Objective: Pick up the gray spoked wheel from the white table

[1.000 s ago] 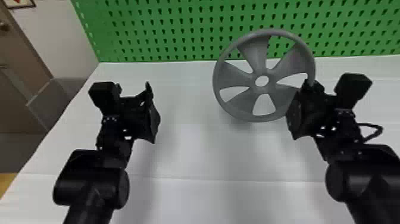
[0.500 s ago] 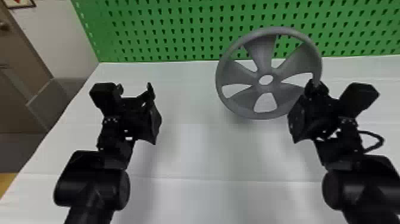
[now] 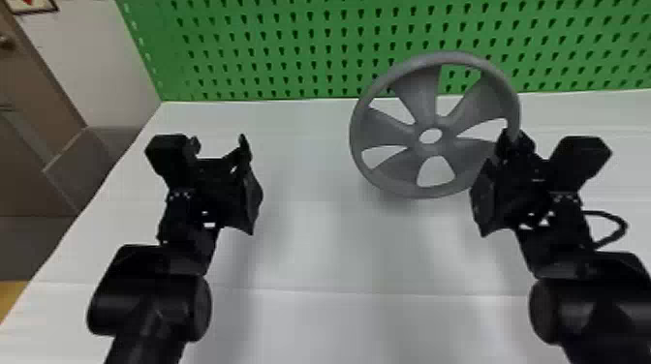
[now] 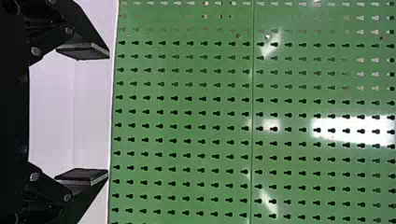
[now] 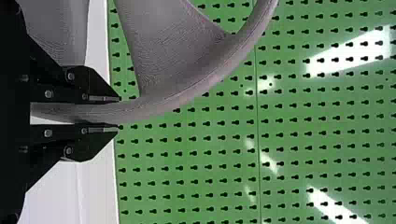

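Head view: broad-spoked gray wheel (image 3: 420,99) in nearly closed right gripper (image 3: 512,139), left gripper (image 3: 218,143) empty, wide open.

Lettering and numbers: none legible in any view. One possible sign (image 3: 42,5), head view, far upper left: pale panel in a dark frame, up on the pale wall (image 3: 97,72). Red mark on its face, pointed at the lower end. Upper part cut off by the view's edge; full shape and meaning of the mark cannot be told.
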Robot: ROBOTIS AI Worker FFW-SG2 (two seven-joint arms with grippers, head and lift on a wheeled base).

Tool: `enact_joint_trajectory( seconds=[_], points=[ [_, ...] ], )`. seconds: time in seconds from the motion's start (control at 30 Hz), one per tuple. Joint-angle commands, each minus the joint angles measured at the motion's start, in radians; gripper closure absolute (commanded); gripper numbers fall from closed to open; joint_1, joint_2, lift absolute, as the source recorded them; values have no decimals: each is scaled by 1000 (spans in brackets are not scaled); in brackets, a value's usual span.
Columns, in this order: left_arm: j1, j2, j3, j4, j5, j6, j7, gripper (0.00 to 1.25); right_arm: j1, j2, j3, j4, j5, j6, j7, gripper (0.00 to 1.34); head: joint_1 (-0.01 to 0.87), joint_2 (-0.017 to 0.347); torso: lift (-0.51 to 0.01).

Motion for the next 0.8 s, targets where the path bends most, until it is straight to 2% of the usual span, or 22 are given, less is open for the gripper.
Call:
enact_joint_trajectory(
  seconds=[0.0, 0.53, 0.77],
  points=[
    [-1, -1, 0, 0, -3, 2, 0, 360, -1, -2, -3, 0, 3, 0, 4, 1116, 779, 149, -64],
    [2, -1, 0, 8, -11, 2, 0, 360, -3, -5, 3, 0, 17, 2, 8, 1116, 779, 149, -64],
    [7, -4, 3, 8, -19, 0, 30, 360, -4, -5, 3, 0, 17, 3, 8, 1116, 779, 149, -64]
  ],
)
